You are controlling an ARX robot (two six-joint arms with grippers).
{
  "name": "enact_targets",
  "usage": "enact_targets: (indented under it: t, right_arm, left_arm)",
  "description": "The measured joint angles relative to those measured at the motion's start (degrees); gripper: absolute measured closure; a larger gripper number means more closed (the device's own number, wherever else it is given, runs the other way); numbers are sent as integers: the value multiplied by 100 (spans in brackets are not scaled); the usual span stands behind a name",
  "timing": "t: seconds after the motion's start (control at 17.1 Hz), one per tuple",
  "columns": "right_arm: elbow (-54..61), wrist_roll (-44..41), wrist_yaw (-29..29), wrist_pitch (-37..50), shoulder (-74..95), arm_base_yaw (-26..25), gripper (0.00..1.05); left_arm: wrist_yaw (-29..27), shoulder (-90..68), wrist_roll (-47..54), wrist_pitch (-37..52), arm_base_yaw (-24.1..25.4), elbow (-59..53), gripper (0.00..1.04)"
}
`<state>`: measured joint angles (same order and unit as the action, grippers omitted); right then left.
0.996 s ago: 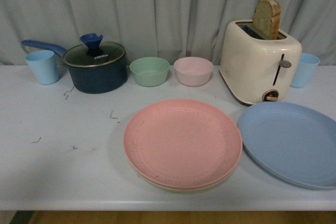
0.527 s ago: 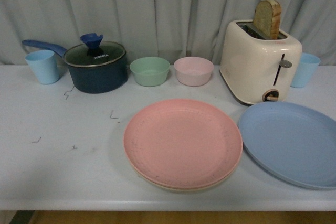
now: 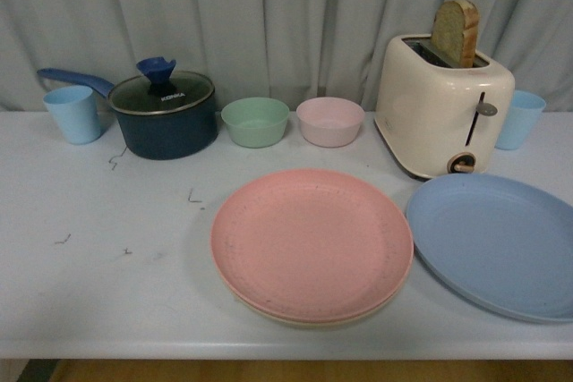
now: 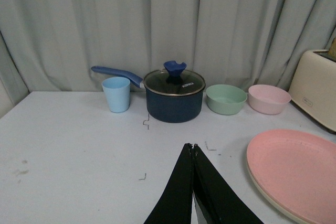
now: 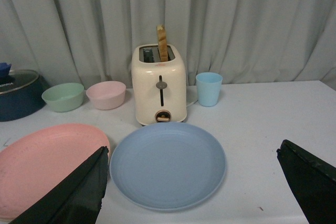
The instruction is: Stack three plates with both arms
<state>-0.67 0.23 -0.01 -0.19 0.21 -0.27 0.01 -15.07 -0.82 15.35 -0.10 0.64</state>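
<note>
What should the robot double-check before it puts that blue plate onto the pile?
1. Pink plate sits on beige plate: ok.
2. Pink plate's top is bare: ok.
3. Blue plate lies flat, nothing on it: ok.
4. Right gripper open, blue plate in front of it: ok.
5. Left gripper shut, holding nothing: ok.
6. Gap between toaster and blue plate: cannot tell.

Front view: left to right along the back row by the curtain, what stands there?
By the curtain: light blue cup, lidded dark blue pot, green bowl, pink bowl, cream toaster, another light blue cup.
</note>
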Motion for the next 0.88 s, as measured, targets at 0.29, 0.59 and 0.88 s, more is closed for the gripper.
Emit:
enact_targets:
  t: [0.29,0.59,0.88]
  right_arm:
    - [0,0,-2,0,0,0,6]
    - [0,-2,0,-2,2,0,6]
    - [-2,0,-4,-39,9,0,6]
  left_arm:
    - [0,518,0,-538,0,0,103]
    - [-7,1460,0,-1580,0,2,103]
    - [-4,1462,0,-1554,0,2,75]
